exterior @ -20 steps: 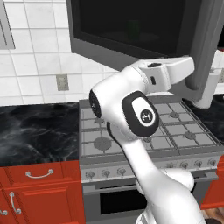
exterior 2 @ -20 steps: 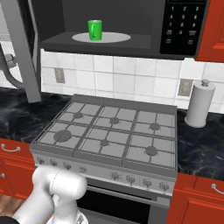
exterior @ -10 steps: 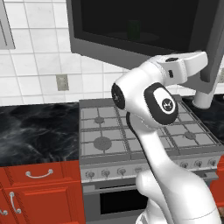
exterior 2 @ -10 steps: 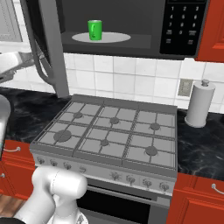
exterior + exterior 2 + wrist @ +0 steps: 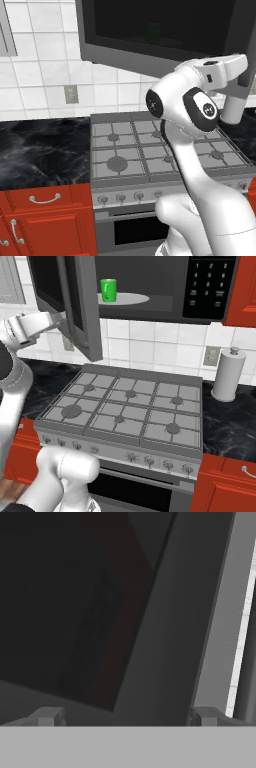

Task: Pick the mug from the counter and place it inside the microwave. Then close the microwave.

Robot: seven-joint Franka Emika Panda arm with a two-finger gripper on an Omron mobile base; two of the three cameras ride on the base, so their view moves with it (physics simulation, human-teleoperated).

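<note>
The green mug [image 5: 108, 290] stands on the pale turntable [image 5: 125, 299] inside the microwave [image 5: 150, 281], left of the keypad [image 5: 207, 283]. Through the door glass the mug [image 5: 152, 32] shows only dimly. The microwave door [image 5: 82, 306] hangs partly open, its edge turned towards me. My gripper [image 5: 59, 320] is open and empty, pressed against the door's outer face near the handle side. In the hand view its fingertips [image 5: 47, 716] stand wide apart right at the dark pane and grey door frame [image 5: 200, 627]. From the left, the gripper [image 5: 239, 69] sits by the curved grey handle [image 5: 232, 102].
A grey gas stovetop [image 5: 125, 411] lies under the microwave, between black counter [image 5: 40, 150] stretches over red cabinets [image 5: 45, 215]. A paper towel roll [image 5: 229, 376] stands on the counter at the right, by a wall outlet [image 5: 213, 355].
The microwave door has swung further towards shut, with my hand following against its outer face. The mug has stayed on the turntable.
</note>
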